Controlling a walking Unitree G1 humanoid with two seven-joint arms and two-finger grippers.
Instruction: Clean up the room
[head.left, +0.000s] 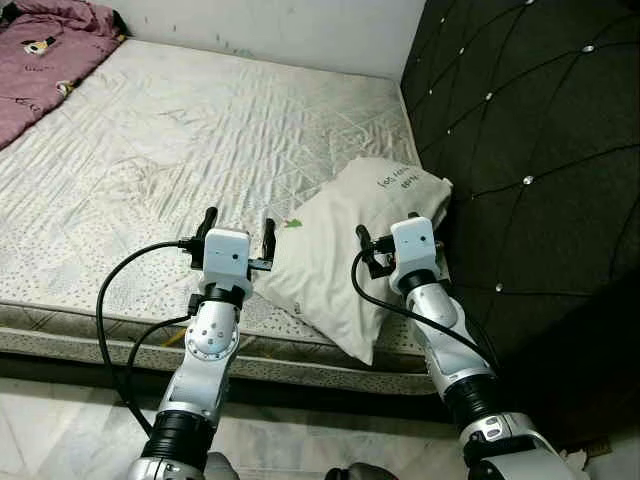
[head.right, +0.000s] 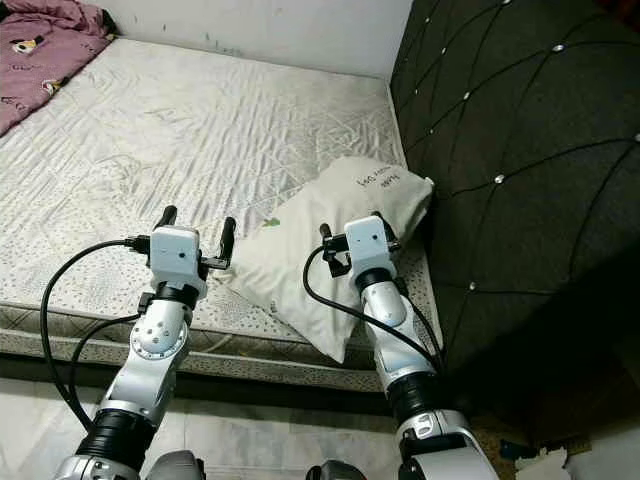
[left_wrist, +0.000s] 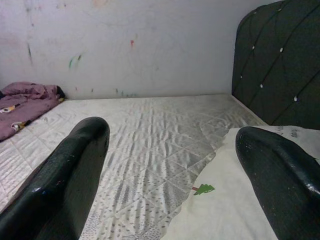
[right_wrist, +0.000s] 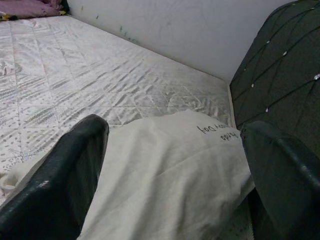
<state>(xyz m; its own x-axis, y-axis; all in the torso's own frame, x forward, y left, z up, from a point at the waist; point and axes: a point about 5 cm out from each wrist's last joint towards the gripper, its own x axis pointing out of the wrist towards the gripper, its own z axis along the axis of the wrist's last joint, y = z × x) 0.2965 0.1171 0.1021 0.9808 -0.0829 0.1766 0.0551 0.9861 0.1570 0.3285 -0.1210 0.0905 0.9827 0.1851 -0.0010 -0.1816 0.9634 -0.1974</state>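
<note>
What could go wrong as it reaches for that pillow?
The cream fabric pillow overhangs the near edge of the white quilted mattress, so a nudge might tip it to the floor. The left end effector, open, sits at the pillow's corner and may catch only loose cloth. The right end effector is open over it.

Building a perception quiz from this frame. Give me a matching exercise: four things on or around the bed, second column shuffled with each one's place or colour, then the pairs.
Things:
1. pillow
2. blanket
3. headboard
4. mattress

Descriptions:
A. purple, bunched at the bed's far left corner
B. dark, tufted with shiny buttons, on the robot's right
C. white, quilted, bare of sheets
D. cream with a small green tree print, lying near the bed's front edge between the left hand and right hand

Pairs: 1-D, 2-A, 3-B, 4-C
</note>
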